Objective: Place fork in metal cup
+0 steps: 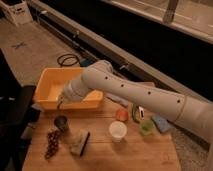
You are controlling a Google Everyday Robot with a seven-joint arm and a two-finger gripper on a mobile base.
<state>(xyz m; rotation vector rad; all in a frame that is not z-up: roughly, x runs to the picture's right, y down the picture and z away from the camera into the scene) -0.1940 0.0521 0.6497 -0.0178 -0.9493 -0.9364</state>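
Observation:
The metal cup (61,122), short and dark grey, stands upright on the left part of the wooden table (130,157). My gripper (60,103) hangs a little above it, in front of the yellow bin's front wall, at the end of the white arm that reaches in from the right. It is shut on the fork (59,105), which shows only as a thin dark sliver pointing down toward the cup. The fork's tip is apart from the cup's rim.
A yellow bin (45,87) sits behind the cup. On the table are dark grapes (51,142), a sponge with a dark edge (79,143), a white cup (118,131), a small red-orange apple (120,115), green items (146,128) and a blue cloth (161,123).

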